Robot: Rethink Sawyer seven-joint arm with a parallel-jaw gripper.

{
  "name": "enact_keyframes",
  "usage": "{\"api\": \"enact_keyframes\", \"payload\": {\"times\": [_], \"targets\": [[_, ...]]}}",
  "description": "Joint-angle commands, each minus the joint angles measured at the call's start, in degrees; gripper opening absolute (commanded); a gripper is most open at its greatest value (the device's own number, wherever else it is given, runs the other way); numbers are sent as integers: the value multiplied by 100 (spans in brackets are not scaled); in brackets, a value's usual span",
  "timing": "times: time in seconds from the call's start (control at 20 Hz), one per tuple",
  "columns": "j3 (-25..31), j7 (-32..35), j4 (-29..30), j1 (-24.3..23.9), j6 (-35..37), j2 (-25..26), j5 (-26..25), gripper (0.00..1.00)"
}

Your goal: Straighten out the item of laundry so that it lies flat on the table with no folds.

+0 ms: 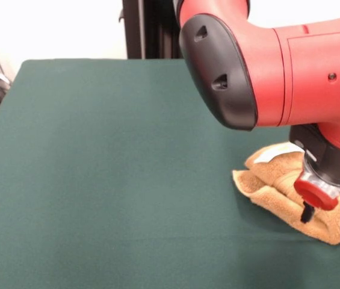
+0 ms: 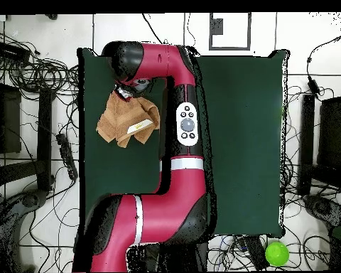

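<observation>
The golden-orange towel (image 1: 278,183) lies crumpled in folds at the right of the green table (image 1: 109,180) in the front view, its white label (image 1: 276,154) on top at its far side. My gripper (image 1: 307,214) points down onto the towel's near part, touching or just above it. The big red arm hides part of the towel. In the overhead view the towel (image 2: 123,121) lies at the table's (image 2: 237,142) upper left with the label (image 2: 140,127) on its right part. The gripper (image 2: 122,91) is at its upper edge.
The towel lies near the table's side edge in both views. Cables (image 2: 38,71) and equipment surround the table on the floor, and a green ball (image 2: 276,253) lies off the table at the lower right of the overhead view.
</observation>
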Motion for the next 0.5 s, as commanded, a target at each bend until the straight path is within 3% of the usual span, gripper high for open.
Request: {"api": "enact_keyframes", "payload": {"times": [0.05, 0.5], "targets": [[646, -1519, 703, 102, -175, 12, 32, 100], [269, -466, 1020, 140, -13, -145, 5, 100]]}}
